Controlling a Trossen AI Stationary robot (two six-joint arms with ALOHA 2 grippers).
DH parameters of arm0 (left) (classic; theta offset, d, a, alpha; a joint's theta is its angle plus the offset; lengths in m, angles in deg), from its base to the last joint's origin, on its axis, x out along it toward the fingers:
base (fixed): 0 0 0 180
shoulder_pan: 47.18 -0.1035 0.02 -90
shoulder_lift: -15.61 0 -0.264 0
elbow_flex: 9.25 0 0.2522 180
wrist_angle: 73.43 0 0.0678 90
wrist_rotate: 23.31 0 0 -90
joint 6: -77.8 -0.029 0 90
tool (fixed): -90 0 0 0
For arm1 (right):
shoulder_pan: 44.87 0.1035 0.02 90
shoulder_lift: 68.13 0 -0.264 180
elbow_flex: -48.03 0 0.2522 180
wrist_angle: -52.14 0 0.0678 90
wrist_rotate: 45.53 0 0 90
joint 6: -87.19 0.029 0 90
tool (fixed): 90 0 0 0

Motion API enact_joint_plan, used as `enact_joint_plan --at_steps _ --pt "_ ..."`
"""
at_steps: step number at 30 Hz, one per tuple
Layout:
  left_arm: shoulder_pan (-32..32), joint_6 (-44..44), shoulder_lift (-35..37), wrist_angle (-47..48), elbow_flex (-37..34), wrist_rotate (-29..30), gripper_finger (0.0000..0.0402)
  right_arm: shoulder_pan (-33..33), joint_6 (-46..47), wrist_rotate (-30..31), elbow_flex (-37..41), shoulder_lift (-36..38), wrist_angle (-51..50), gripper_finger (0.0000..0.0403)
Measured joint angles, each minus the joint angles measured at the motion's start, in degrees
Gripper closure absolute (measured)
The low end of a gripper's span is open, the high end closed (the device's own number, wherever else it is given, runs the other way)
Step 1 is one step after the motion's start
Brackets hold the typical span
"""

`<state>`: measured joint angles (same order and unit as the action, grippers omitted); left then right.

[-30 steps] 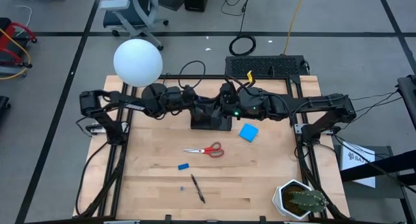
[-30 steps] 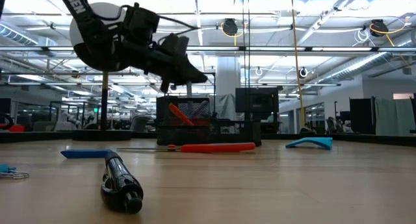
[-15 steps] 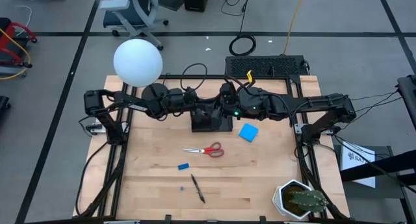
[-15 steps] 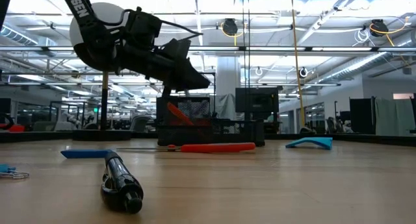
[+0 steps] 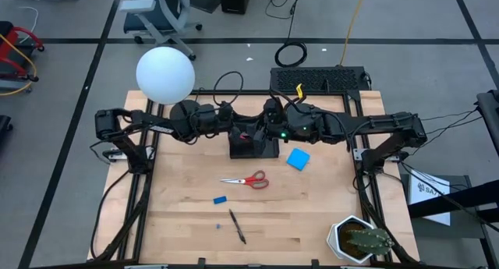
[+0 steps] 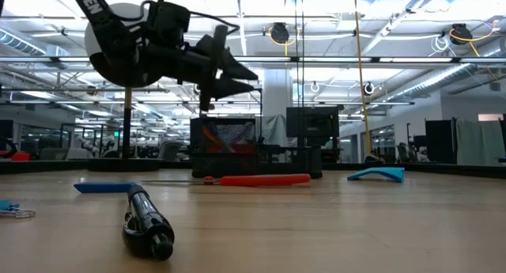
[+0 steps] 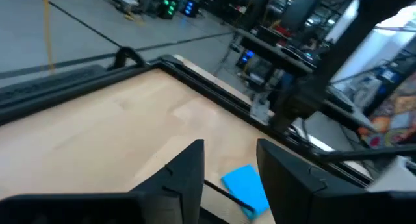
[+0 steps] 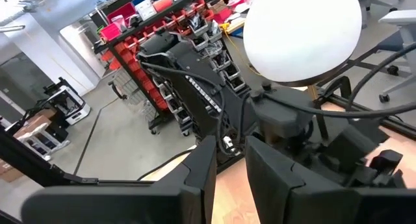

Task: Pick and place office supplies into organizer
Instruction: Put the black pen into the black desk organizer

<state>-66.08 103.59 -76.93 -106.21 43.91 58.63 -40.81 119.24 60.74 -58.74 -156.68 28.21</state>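
Note:
The black organizer (image 5: 253, 150) stands mid-table, toward the far side, and an orange pen (image 6: 212, 135) leans inside it. My left gripper (image 6: 253, 77) hovers open just above its left part, pointing roughly level, with nothing between the fingers. My right gripper (image 5: 268, 125) hangs above the organizer's right end, its fingers (image 8: 203, 164) a little apart and empty. The red-handled scissors (image 5: 246, 179), the blue pad (image 5: 297, 159), a small blue eraser (image 5: 220, 199) and a black pen (image 5: 238, 227) lie flat on the wood.
A lamp with a white globe (image 5: 165, 74) stands at the far left behind my left arm. A potted cactus (image 5: 359, 239) sits at the near right corner. Bare wood lies on the near left and along the right side.
My left gripper has opened above the organizer, risen a little and rolled about its own axis. The orange pen, which leaned higher in the organizer before, now sits lower inside it.

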Motion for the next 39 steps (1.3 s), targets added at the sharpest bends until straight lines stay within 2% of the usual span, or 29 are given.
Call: enact_joint_plan --at_steps 4,16,25,32,39 --pt "0.75 0.54 4.55 3.20 0.02 -1.08 0.0255 0.02 -2.62 -0.02 0.00 0.00 -0.01 0.0330" --pt "4.68 -3.26 22.40 29.23 0.02 -1.00 0.0254 0.04 -4.87 -0.04 0.00 0.13 0.03 0.0330" --pt "11.07 -2.68 32.48 37.06 0.02 -0.95 0.0254 0.04 -5.83 -0.06 0.00 0.15 0.04 0.0330" --pt "18.29 -2.79 35.42 40.68 0.24 -0.93 0.0254 0.04 -5.96 -0.07 0.00 0.17 0.04 0.0330" --pt "26.05 -9.39 33.36 56.19 7.34 0.19 0.0254 0.17 -5.94 -0.71 0.00 0.20 0.02 0.0330"
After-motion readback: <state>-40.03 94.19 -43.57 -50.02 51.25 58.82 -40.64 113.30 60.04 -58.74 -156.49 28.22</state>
